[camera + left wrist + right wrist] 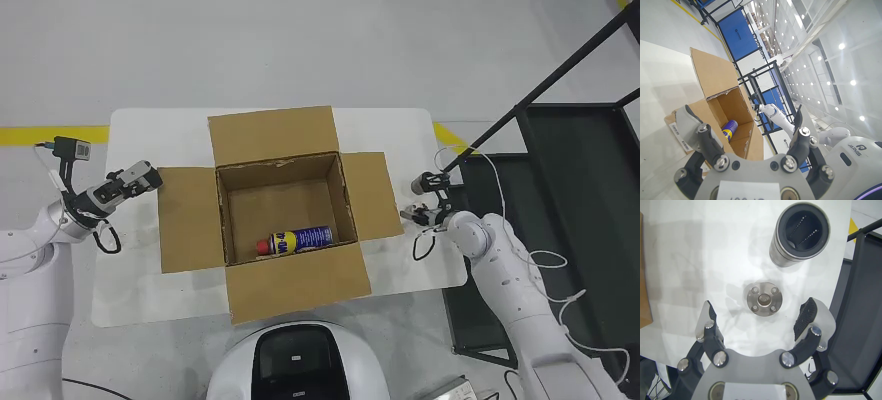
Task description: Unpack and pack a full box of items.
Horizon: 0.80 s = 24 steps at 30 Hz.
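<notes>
Top view: the box (285,200) stands open in the middle of the white surface (130,280), all four flaps folded outward. A can (296,240) lies on its side on the box floor, near the wall closest to the robot. The left fingers (147,178) are spread wide and hold nothing, just off the left flap. The right fingers (806,313) are likewise spread and empty, above a round flange (764,299) lying on the surface beside the right flap. A bearing sleeve (799,236) stands on end near the flange.
</notes>
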Each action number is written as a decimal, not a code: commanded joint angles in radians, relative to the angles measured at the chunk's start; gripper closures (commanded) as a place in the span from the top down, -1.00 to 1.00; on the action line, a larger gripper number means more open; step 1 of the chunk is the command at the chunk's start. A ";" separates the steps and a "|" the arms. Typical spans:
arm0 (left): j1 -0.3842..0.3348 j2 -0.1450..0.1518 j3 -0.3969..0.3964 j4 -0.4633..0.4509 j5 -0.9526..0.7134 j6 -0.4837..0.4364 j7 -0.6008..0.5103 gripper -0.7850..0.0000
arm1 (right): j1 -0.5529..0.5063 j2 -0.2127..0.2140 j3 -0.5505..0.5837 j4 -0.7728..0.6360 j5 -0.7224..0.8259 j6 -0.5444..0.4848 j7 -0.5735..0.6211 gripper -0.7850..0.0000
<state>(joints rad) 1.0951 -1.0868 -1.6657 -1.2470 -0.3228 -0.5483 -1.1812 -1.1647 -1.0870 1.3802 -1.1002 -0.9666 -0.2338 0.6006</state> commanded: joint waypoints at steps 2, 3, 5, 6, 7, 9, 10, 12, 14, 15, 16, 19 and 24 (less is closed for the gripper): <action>0.000 0.000 0.000 0.000 0.000 0.000 0.000 1.00 | 0.023 -0.004 -0.015 0.029 0.002 -0.003 0.005 1.00; 0.000 0.000 0.000 0.000 0.000 0.000 0.000 1.00 | 0.032 -0.005 -0.021 0.040 0.002 -0.004 0.009 1.00; 0.000 0.000 0.000 0.000 0.000 0.000 0.000 1.00 | 0.050 -0.009 -0.031 0.062 0.007 -0.002 0.016 1.00; 0.000 0.000 0.000 0.000 0.000 0.000 0.000 1.00 | 0.059 -0.010 -0.037 0.073 0.012 0.000 0.020 1.00; 0.000 0.000 0.000 0.000 0.000 0.000 0.000 1.00 | 0.067 -0.012 -0.042 0.083 0.018 -0.002 0.021 0.96; 0.000 0.000 0.000 0.000 0.000 0.000 0.000 1.00 | 0.080 -0.016 -0.051 0.102 0.025 -0.004 0.024 0.70; 0.000 0.000 0.000 0.000 0.000 0.000 0.000 1.00 | 0.086 -0.017 -0.055 0.110 0.028 -0.005 0.025 0.30; 0.000 0.000 0.000 0.000 0.000 0.000 0.000 1.00 | 0.096 -0.019 -0.062 0.124 0.034 -0.008 0.030 -0.28; 0.000 0.000 0.000 0.000 0.000 0.000 0.000 1.00 | 0.103 -0.021 -0.068 0.135 0.040 -0.010 0.039 -0.76; 0.000 0.000 0.000 0.000 0.000 0.000 0.000 1.00 | 0.106 -0.022 -0.069 0.140 0.044 -0.009 0.042 -0.93; 0.000 0.000 0.000 0.000 0.000 0.000 0.000 1.00 | 0.108 -0.022 -0.070 0.144 0.046 -0.008 0.044 -1.00; 0.000 0.000 0.000 0.000 0.000 0.000 0.000 1.00 | 0.107 -0.020 -0.058 0.140 0.065 -0.011 0.049 -1.00; 0.000 0.000 0.000 0.000 0.000 0.000 0.000 1.00 | 0.053 -0.001 -0.002 0.043 0.069 -0.019 0.066 -1.00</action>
<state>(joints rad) 1.0951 -1.0868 -1.6657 -1.2470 -0.3228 -0.5483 -1.1812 -1.0985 -1.0924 1.3661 -1.0313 -0.8950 -0.2510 0.6590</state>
